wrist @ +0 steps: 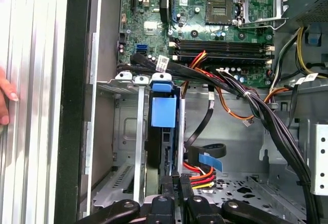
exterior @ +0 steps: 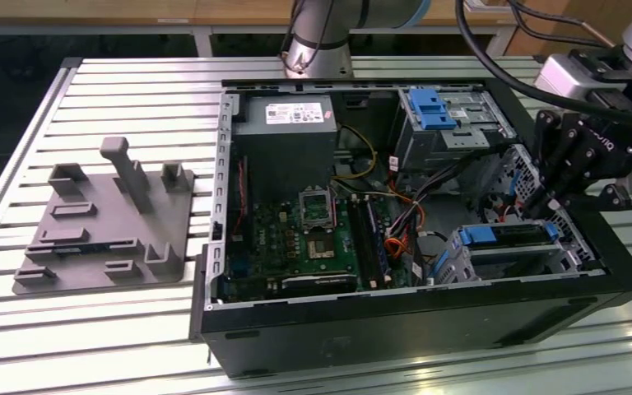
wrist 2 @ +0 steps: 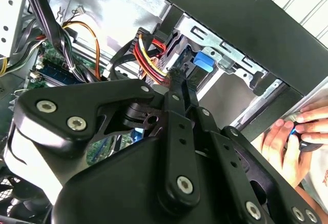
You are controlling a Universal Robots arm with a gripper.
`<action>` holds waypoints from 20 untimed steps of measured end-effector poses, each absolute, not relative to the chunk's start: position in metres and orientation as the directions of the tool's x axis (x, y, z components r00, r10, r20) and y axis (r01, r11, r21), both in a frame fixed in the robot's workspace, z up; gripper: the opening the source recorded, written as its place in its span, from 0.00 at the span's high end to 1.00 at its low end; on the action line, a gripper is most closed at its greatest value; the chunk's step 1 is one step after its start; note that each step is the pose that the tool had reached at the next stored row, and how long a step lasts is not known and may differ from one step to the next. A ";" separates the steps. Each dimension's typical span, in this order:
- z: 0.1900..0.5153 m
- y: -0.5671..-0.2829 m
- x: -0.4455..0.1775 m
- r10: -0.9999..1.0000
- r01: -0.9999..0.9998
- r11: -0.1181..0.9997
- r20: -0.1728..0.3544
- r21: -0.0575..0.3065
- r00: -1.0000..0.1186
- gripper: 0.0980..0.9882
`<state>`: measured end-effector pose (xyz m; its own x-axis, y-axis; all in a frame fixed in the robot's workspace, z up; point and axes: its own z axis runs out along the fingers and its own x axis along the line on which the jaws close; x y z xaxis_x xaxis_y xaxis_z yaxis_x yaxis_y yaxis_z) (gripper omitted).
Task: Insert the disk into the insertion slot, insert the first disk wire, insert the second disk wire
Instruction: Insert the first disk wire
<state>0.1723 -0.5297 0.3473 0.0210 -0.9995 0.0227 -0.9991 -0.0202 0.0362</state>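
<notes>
Disk [wrist: 164, 106] seated in insertion slot [exterior: 464, 263]; first-wire step in hand. Claw [wrist: 177, 183] pinched together beside red-yellow wire [wrist: 200, 175]; wire likely needs squaring to disk.

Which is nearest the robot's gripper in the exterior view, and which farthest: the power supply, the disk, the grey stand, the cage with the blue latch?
1. the disk: right beside the gripper, on the exterior view's right.
2. the cage with the blue latch: inside the case, farther back.
3. the power supply: at the case's opposite side.
4. the grey stand: outside the case, exterior view's far left.
</notes>
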 end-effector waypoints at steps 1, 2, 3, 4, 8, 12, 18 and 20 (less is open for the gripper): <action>0.347 -0.530 0.172 -1.000 -0.999 -0.020 0.023 0.036 0.021 0.93; 0.347 -0.530 0.172 -1.000 -0.999 -0.020 0.023 0.035 0.020 0.93; 0.346 -0.530 0.172 -1.000 -0.999 -0.019 0.023 0.035 0.020 0.93; 0.346 -0.530 0.172 -1.000 -0.999 -0.018 0.023 0.034 0.019 0.93; 0.345 -0.530 0.172 -1.000 -0.999 -0.015 0.023 0.033 0.016 0.93; 0.344 -0.531 0.172 -1.000 -0.999 -0.013 0.023 0.033 0.014 0.93; 0.342 -0.531 0.172 -1.000 -0.999 -0.012 0.023 0.033 0.013 0.93; 0.341 -0.531 0.172 -1.000 -0.999 -0.013 0.023 0.033 0.013 0.93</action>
